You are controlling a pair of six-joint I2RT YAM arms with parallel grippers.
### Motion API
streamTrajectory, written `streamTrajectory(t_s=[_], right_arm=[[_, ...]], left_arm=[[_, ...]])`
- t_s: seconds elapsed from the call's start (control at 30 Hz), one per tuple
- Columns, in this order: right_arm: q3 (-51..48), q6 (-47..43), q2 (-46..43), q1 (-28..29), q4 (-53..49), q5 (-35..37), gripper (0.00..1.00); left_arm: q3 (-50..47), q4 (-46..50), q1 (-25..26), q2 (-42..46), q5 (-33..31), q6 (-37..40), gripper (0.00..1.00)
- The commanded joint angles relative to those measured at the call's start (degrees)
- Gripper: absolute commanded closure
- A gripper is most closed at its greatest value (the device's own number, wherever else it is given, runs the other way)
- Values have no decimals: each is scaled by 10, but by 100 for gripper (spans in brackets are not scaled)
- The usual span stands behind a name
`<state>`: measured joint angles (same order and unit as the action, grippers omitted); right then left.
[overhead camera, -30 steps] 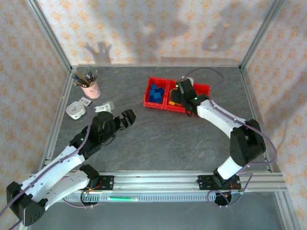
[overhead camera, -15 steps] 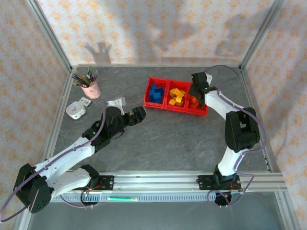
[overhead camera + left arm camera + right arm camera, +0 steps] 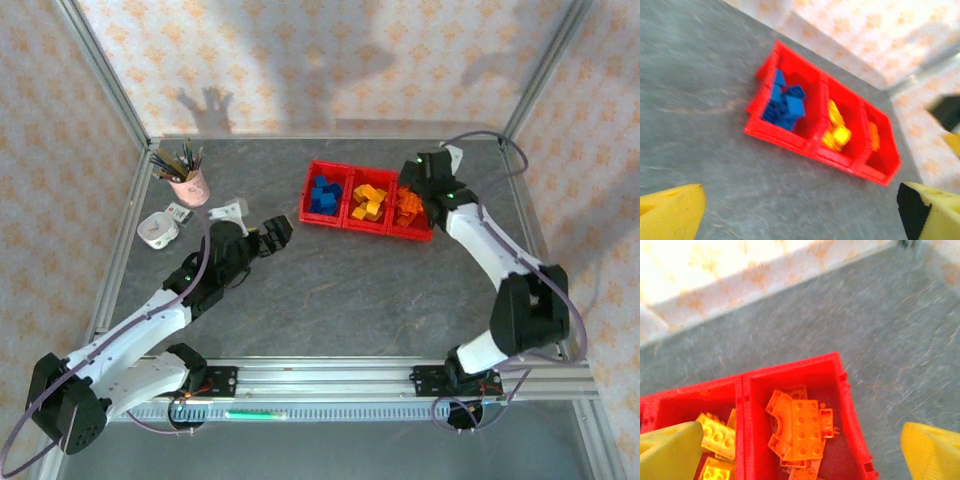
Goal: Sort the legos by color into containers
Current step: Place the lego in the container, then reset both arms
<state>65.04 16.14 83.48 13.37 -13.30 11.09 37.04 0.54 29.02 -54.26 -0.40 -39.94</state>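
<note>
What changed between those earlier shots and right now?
The right gripper swung rightward from above the yellow legos to above the orange legos. Its jaws now stand wide open with nothing between them. The left gripper edged slightly toward the containers and is open and empty. The containers, the blue legos and the pink pencil cup stayed put.

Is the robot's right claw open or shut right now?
Open. The right claw shows its two yellow fingers far apart in the right wrist view, nothing pinched between them, above the orange legos.
</note>
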Motion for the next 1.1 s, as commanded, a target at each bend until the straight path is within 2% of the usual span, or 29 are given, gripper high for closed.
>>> streamTrajectory(t_s=[0.0, 0.1, 0.13, 0.3, 0.4, 0.53, 0.63, 0.77, 0.83, 0.87, 0.93, 0.97, 1.03, 1.07], right_arm=[[-66, 22, -54, -33, 38, 65, 0], [-164, 22, -103, -61, 118, 125, 0], [-194, 23, -115, -74, 140, 126, 0], [-356, -19, -146, -107, 329, 158, 0], [-419, -49, -132, -116, 440, 133, 0], [-461, -89, -81, -118, 577, 64, 0], [-500, -124, -55, -120, 710, 27, 0], [-516, -123, -26, -149, 780, -76, 0], [-535, -152, -20, -146, 821, -136, 0], [-551, -163, -10, -143, 861, -152, 0], [-567, -172, 26, -136, 923, -153, 0], [-556, -172, 42, -133, 924, -145, 0], [-507, -175, 32, -126, 810, -124, 0], [-523, -178, 43, -121, 861, -116, 0]], left_arm=[[3, 38, -46, 20, -125, 56, 1], [-20, 14, -103, 16, -222, 106, 1], [-30, -3, -123, 10, -240, 121, 1], [-120, -185, -210, -48, -300, 238, 1], [-171, -304, -248, -93, -251, 287, 1], [-245, -525, -263, -167, -208, 350, 1], [-227, -558, -266, -204, -157, 371, 1], [-245, -707, -273, -272, -85, 388, 1], [-235, -718, -273, -315, -66, 395, 1], [-249, -770, -276, -336, -51, 399, 0], [-261, -788, -279, -337, -51, 396, 0], [-254, -773, -279, -336, -46, 397, 0], [-247, -760, -283, -336, -42, 391, 0], [-246, -758, -284, -336, -41, 390, 0]])
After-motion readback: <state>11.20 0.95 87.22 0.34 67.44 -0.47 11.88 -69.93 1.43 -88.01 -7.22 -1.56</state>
